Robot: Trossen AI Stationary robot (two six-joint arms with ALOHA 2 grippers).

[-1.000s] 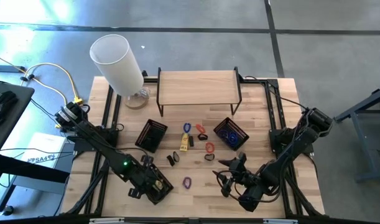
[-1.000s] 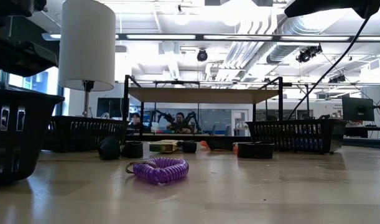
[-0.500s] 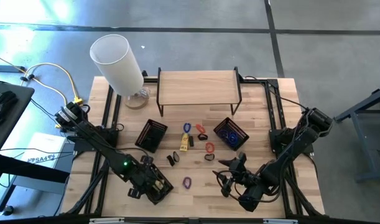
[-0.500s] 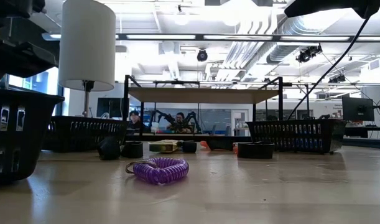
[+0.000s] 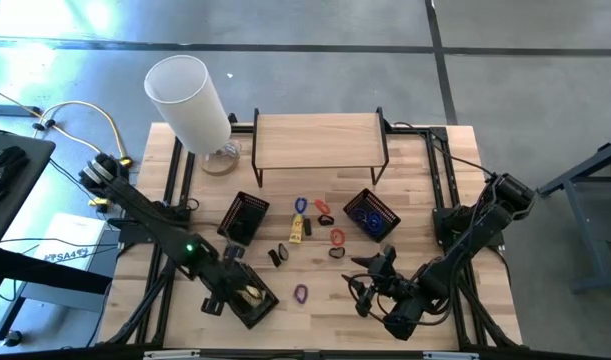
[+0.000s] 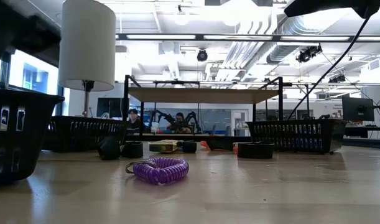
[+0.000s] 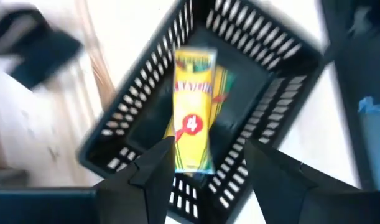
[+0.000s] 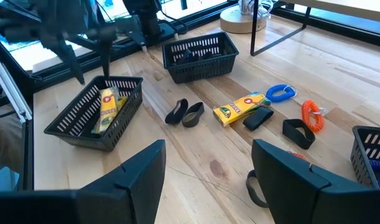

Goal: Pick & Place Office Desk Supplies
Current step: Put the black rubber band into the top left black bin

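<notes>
Two yellow crayon packets lie crossed, one on top of the other, in the black basket (image 7: 270,68) at the table's near left. My left gripper (image 7: 205,180) hovers above that basket (image 5: 253,305), open and empty. My right gripper (image 8: 205,186) waits open at the near right (image 5: 358,280), pointing toward the middle. Loose on the table lie a purple coil band (image 5: 301,293), another yellow packet (image 5: 297,229), a blue band (image 5: 301,205), orange bands (image 5: 337,237) and dark clips (image 5: 277,256). The purple band (image 6: 158,169) shows close in the low view.
A second black basket (image 5: 243,217) and a third with blue items (image 5: 371,214) stand mid-table. A wooden shelf on black legs (image 5: 320,140) and a white cylinder lamp (image 5: 190,100) stand at the far side. Bare wood lies between the purple band and my right gripper.
My left arm has risen: its elbow has swung toward the table's far left edge, and the dark shape at the low view's upper left has moved up. The gripper stays over the near-left basket. The right arm has kept still.
</notes>
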